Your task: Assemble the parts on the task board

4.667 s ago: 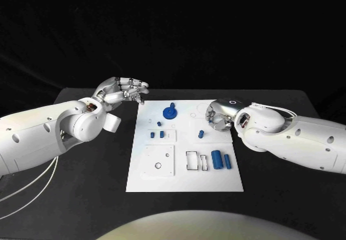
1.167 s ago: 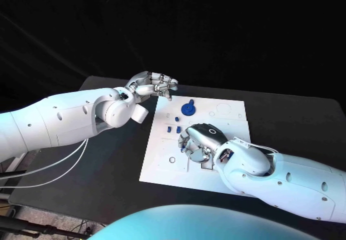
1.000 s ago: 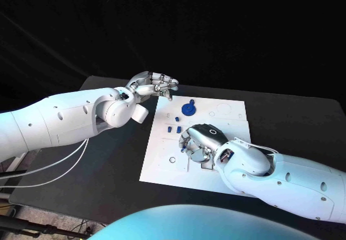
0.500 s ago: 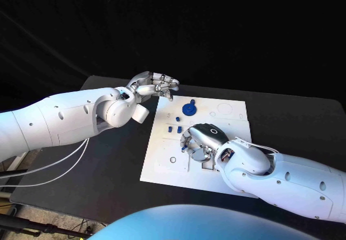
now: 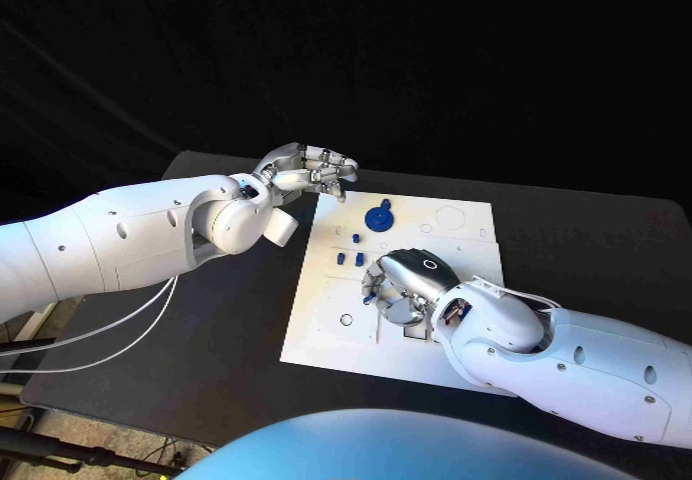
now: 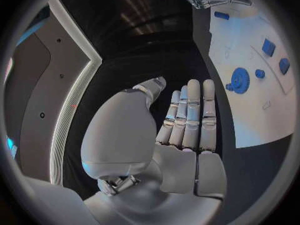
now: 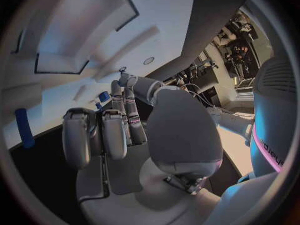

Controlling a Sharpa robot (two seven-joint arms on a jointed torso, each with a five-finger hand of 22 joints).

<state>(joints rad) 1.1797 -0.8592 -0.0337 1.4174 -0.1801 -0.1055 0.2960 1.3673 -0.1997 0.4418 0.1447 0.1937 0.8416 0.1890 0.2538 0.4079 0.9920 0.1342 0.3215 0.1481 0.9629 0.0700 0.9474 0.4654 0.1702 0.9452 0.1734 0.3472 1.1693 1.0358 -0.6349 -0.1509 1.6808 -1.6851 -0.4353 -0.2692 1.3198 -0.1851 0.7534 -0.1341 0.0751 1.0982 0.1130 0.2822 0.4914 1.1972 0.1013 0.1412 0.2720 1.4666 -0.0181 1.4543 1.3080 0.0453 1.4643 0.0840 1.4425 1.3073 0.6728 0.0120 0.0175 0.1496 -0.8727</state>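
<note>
The white task board (image 5: 325,300) lies mid-table. My right hand (image 5: 405,288) hangs low over its middle with the fingers curled down, and a small blue part (image 5: 371,297) sits pinched at the fingertips; the right wrist view shows that part (image 7: 104,96) beside the fingertips. My left hand (image 5: 306,170) hovers off the board's far left corner, holding nothing, its fingers (image 6: 187,115) straight and side by side. A blue gear (image 5: 379,217) and three small blue pieces (image 5: 342,257) stand on the board's far half.
A blue cylinder (image 7: 25,127) lies on the board near rectangular recesses (image 7: 81,35). A round hole (image 5: 346,320) marks the board's near left part. Bare black table (image 5: 577,250) surrounds the board. My right forearm (image 5: 577,350) covers the board's near right corner.
Since 4.7 s ago the camera has shifted and my right hand has come from the board's right side to over its middle. In the last second it edged slightly; the left hand stayed still.
</note>
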